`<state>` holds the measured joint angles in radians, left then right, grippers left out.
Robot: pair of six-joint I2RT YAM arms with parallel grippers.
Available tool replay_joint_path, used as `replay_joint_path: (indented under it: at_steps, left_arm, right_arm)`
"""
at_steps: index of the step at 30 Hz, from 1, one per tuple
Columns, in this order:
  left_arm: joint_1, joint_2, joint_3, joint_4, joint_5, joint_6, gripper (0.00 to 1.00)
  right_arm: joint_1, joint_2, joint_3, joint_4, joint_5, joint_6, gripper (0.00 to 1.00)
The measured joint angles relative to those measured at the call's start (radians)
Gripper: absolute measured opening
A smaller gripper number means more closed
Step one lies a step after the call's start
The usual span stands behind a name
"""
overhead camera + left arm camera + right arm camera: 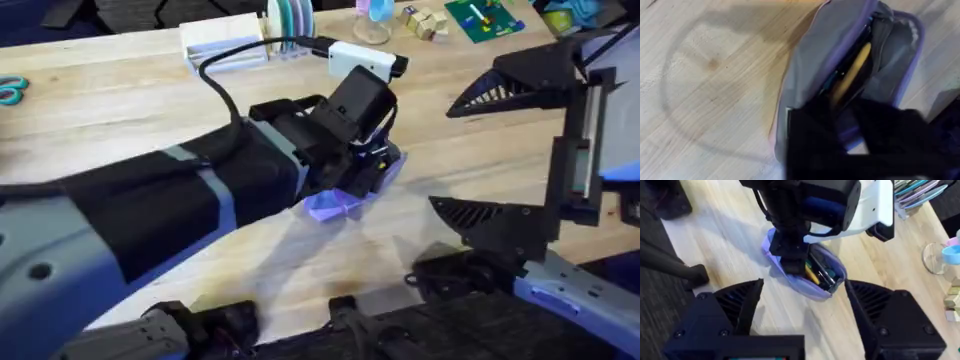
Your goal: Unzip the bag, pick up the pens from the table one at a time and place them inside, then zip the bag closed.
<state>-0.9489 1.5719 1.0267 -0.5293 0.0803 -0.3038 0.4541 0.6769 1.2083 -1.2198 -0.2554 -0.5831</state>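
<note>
Fingers (740,311) of right gripper (805,325) spread wide, empty, hovering clear above table (730,255). Beyond them, lavender pencil pouch (827,291) lying mid-table, zipper open, yellow pen (852,75) inside among darker items. Left gripper (855,135) down at pouch's near end, dark fingers over the fabric mouth; cannot tell whether clamped or released. Farther off, teal scissors (10,91) at far left table edge.
</note>
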Motion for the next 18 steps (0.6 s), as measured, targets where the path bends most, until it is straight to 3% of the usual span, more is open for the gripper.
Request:
replay_joint_path:
  at_steps: [4, 6, 11, 15, 18]
  left_arm:
    - [-0.002, 0.0, 0.001, 0.006, 0.002, -0.002, 0.943]
    - [-0.002, 0.0, 0.005, 0.005, 0.002, -0.002, 0.987]
    - [-0.001, -0.015, 0.02, -0.003, 0.0, 0.002, 0.992]
    - [0.007, -0.09, 0.021, -0.014, -0.001, 0.042, 0.992]
    - [0.038, -0.172, 0.023, -0.041, -0.005, 0.073, 0.992]
  right_arm:
    - [0.0, 0.0, 0.0, 0.0, 0.0, 0.0, 0.997]
    - [0.0, 0.0, 0.0, 0.0, 0.0, 0.0, 0.998]
    - [0.0, 0.0, 0.0, 0.0, 0.0, 0.0, 0.998]
    - [0.0, 0.0, 0.0, -0.001, 0.0, 0.0, 0.998]
    - [0.0, 0.0, 0.0, -0.029, 0.0, 0.0, 0.998]
